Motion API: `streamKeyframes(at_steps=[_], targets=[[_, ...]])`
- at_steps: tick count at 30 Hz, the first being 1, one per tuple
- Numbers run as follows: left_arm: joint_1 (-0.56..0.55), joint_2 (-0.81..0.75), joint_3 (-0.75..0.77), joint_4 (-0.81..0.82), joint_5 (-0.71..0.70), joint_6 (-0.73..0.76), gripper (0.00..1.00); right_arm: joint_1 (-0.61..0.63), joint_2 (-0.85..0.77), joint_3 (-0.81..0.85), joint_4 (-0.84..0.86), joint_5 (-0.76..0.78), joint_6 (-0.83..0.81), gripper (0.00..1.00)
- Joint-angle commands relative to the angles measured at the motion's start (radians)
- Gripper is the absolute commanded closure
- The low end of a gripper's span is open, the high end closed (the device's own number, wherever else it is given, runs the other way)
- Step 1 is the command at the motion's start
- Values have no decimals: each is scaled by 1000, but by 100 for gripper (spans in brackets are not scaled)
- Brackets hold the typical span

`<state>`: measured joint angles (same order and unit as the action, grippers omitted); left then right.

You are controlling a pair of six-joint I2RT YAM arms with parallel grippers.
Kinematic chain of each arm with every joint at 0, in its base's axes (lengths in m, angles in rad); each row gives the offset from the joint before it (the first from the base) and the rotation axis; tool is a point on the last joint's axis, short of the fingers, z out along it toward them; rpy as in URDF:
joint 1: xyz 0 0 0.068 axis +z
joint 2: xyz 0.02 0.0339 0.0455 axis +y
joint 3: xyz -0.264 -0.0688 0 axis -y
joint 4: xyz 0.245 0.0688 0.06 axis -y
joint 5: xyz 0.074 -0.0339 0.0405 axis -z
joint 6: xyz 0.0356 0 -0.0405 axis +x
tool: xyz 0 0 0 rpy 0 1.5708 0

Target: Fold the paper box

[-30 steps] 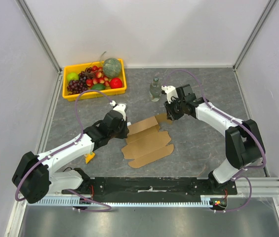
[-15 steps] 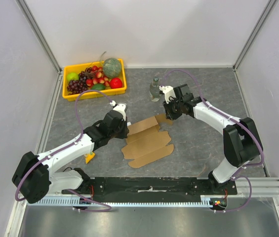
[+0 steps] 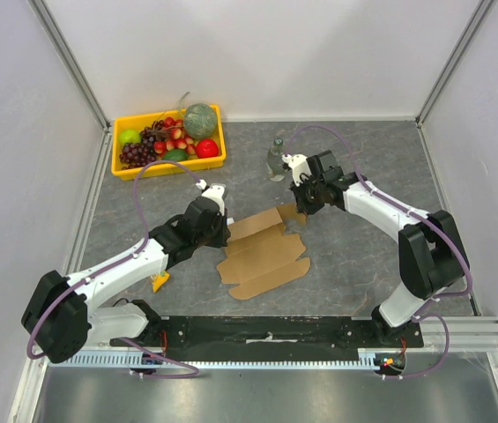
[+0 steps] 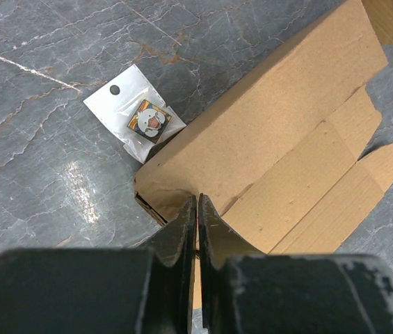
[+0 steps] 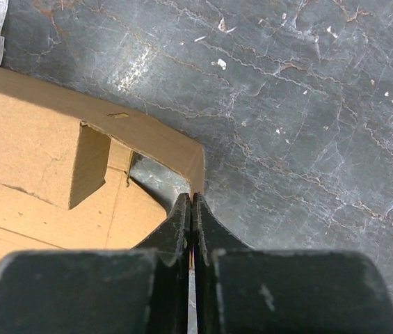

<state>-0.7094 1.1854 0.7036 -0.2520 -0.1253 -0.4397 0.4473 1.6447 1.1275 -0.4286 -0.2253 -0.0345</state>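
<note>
Brown cardboard, half-formed: the paper box (image 3: 262, 251) lies at the table's centre, one long wall raised along its 11 o'clock side and its flaps still flat toward 5 o'clock. The right gripper (image 5: 191, 203), open a second ago, has just clamped on the wall's 1 o'clock corner. The left gripper (image 4: 197, 205) stays pinched on the edge at 9 o'clock. With both ends held, the wall looks ready to be folded over. A small plastic packet (image 4: 135, 115) lies against the box near the left gripper and could get trapped. A bottle (image 3: 275, 159) at 12 o'clock and a yellow fruit tray (image 3: 169, 167) at 11 o'clock stand well apart.
</note>
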Motion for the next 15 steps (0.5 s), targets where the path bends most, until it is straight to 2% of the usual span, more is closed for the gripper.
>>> streamKeyframes(at_steps=[1, 15], targets=[[-1, 20, -10, -30, -11, -30, 91, 16, -34, 67, -48, 18, 18, 99], [1, 23, -1, -29, -8, -28, 91, 53, -33, 140, -165, 30, 33, 99]])
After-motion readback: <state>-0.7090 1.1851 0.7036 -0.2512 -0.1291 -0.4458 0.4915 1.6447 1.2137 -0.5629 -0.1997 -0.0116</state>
